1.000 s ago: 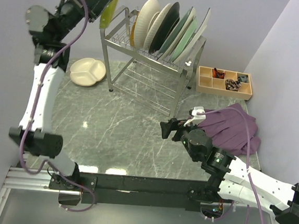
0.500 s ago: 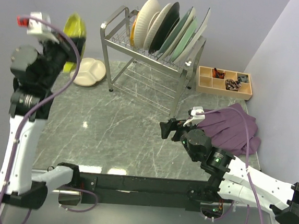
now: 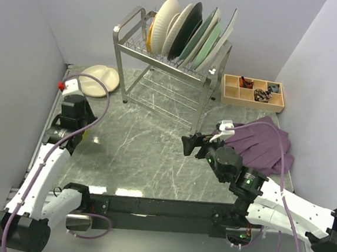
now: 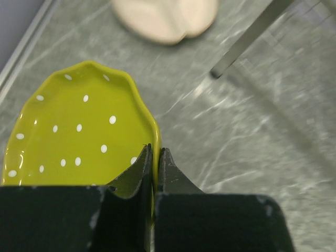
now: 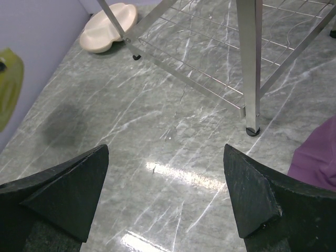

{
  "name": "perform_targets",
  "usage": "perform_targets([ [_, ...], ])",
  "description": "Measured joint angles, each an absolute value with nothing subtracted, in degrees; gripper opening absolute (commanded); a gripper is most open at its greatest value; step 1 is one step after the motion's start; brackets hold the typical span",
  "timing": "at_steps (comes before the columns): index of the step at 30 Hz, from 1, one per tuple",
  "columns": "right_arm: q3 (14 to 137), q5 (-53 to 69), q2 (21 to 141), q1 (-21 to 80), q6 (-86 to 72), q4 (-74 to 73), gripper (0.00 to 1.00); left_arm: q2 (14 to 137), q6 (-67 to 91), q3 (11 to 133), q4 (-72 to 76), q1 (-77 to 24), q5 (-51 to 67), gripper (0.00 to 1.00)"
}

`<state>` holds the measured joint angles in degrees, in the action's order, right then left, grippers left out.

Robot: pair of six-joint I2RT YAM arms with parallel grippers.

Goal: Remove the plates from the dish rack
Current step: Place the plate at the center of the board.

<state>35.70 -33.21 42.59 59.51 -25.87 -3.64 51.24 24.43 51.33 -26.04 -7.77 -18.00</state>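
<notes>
A yellow-green scalloped plate with white dots (image 4: 79,131) hangs low over the table's left side, and my left gripper (image 4: 155,152) is shut on its right rim. The right wrist view catches that plate's edge (image 5: 8,84) at far left. In the top view my left arm (image 3: 75,118) hides it. A cream divided plate (image 3: 99,78) lies on the table just beyond. The dish rack (image 3: 161,72) stands at the back with several plates (image 3: 185,36) upright on its upper tier. My right gripper (image 3: 186,144) is open and empty, low over mid-table (image 5: 165,194).
A wooden compartment tray (image 3: 253,92) sits right of the rack. A purple cloth (image 3: 264,146) lies beside my right arm. The rack's chrome leg (image 5: 252,68) stands ahead of my right gripper. The left wall (image 3: 26,60) runs close to my left arm.
My left arm has swung down from high beside the rack to low over the table's left side, carrying the dotted plate. The right arm has barely moved.
</notes>
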Motion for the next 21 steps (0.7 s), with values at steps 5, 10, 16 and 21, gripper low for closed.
perform_targets([
  [5, 35.70, -33.19, 42.30, 59.51, -25.87, -3.62, 0.95, 53.91, 25.34, 46.85, -24.14, -7.77, -20.99, 0.01],
  [10, 35.70, -33.21, 42.02, 59.51, -25.87, -3.60, 0.95, 63.53, 25.15, 47.42, -16.60, -7.86, -24.58, 0.01],
  [16, 35.70, -33.21, 42.39, 59.51, -25.85, -3.49, 0.96, 75.24, 24.53, 48.56, -11.70, -7.88, -26.44, 0.01],
  [21, 35.70, -33.17, 42.72, 59.51, -25.87, -3.49, 0.95, 78.61, 22.94, 48.71, -8.21, -7.92, -28.40, 0.01],
])
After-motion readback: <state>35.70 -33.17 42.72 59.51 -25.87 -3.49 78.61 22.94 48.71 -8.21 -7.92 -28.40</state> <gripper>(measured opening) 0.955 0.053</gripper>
